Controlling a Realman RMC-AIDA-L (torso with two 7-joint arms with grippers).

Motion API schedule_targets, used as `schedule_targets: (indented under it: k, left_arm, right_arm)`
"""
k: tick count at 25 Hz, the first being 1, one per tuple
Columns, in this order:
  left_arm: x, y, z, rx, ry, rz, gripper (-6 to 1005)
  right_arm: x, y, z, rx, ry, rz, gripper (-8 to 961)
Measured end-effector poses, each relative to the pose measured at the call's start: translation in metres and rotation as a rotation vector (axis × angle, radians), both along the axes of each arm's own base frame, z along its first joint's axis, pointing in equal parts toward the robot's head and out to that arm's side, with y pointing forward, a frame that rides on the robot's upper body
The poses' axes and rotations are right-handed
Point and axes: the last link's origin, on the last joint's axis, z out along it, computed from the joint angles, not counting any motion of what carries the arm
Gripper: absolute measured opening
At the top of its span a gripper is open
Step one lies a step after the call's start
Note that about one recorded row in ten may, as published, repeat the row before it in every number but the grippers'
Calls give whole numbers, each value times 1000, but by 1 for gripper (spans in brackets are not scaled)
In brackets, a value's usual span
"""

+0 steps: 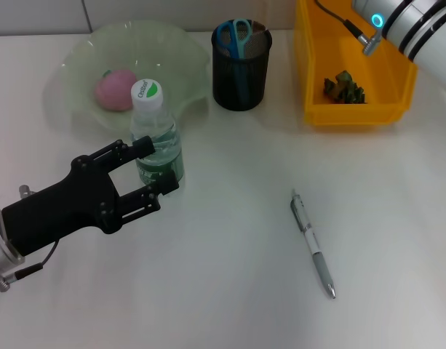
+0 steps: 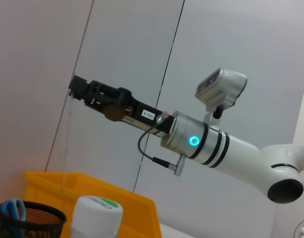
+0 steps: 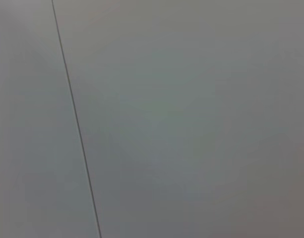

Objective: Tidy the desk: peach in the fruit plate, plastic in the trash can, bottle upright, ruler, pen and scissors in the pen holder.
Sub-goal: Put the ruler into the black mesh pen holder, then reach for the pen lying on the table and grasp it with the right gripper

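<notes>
Left pincer (image 1: 156, 169) stands open around the upright clear plastic bottle with white cap (image 1: 156, 138), left of centre, apparently releasing it; the right pincer's state I cannot tell.

A white desk (image 1: 230, 291) meets a pale grey panelled wall (image 3: 191, 119) split by thin dark seams.

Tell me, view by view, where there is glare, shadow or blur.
Head view: even light; soft shadows beside the pen and under the left gripper; bottle sharp. Left wrist view: bottle cap close and blurred; right gripper sharper against the wall. Right wrist view: only a plain wall, no glare.
</notes>
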Motion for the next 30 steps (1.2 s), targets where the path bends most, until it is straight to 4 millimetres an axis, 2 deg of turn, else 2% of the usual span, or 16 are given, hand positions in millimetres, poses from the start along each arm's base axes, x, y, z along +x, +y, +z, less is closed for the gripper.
schedule_targets:
  k: [14, 22, 26, 30]
  left_arm:
    - [2, 0, -2, 4, -2, -14, 742]
    - [1, 0, -2, 5, 0, -10, 742]
    - [0, -1, -2, 5, 0, -7, 742]
    - [0, -2, -2, 5, -1, -4, 742]
  right_arm:
    - [-8, 4, -11, -42, -64, -2, 435]
    - [-6, 4, -11, -43, -62, -9, 449]
    - [-3, 1, -9, -67, -39, -7, 452]
    - [0, -4, 1, -143, -42, 17, 469]
